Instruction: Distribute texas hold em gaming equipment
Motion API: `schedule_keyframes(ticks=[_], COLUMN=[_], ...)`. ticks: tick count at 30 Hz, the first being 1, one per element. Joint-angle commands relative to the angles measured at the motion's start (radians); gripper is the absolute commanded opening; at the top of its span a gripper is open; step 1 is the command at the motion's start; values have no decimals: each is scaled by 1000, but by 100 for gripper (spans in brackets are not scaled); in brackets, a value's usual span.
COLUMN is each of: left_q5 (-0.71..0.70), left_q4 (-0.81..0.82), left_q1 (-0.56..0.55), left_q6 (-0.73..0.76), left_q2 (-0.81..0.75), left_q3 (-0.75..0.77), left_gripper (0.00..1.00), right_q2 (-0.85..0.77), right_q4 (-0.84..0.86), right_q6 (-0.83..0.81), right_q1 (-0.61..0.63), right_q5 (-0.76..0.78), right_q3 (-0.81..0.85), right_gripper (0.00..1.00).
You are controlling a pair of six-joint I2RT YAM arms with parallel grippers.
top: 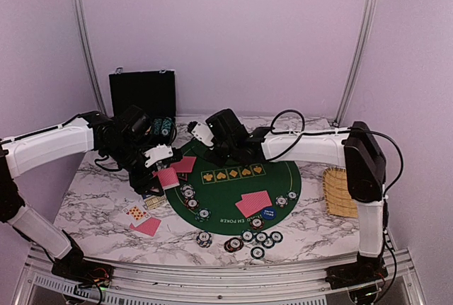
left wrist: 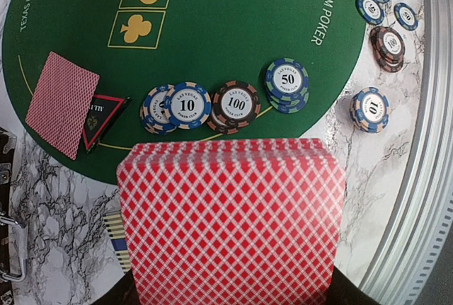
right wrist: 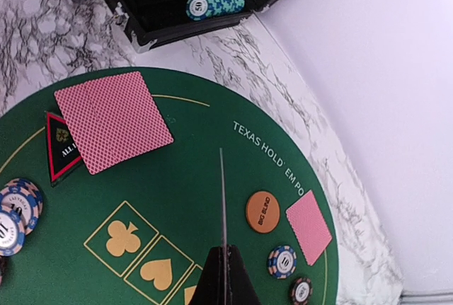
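My left end effector [top: 161, 165] is pinching a deck of red-backed cards [left wrist: 230, 213], held over the left rim of the green mat [left wrist: 212, 36], just short of a row of chips [left wrist: 237, 103]. My right end effector [right wrist: 224, 280] seems pressed together on a single card [right wrist: 221, 199]. It shows edge-on, only a thin line, near the orange marker [right wrist: 262, 211]. A face-down card [right wrist: 113, 121] overlaps the triangular marker [right wrist: 60, 149] at the mat's left edge on the marble desk [left wrist: 49, 206].
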Motion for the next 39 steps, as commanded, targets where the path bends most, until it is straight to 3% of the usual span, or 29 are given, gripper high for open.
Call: schedule_keyframes(ticks=[1,19,24,32,39], left_q5=[23,25,25,26,25], left_q4=[-27,-32,-32,-33,-35], left_q1=[6,8,8,8,8], left_q6=[-4,-2,0,-4,-4], left_q2=[-45,-53,-53,-52,-54], left_q3=[-12,-18,-18,-14,-14], left_gripper=[0,0,0,0,0], right_q2=[69,220,198,133,42], right_q4=[120,98,56,30,37], right_q6=[-240,-262,-213,-156,-65], right_q1=[24,36,40,38,25], right_q5=[132,74,18,-33,-47], right_q3=[-5,-38,-71,-111,-117], right_gripper=[0,0,13,46,61])
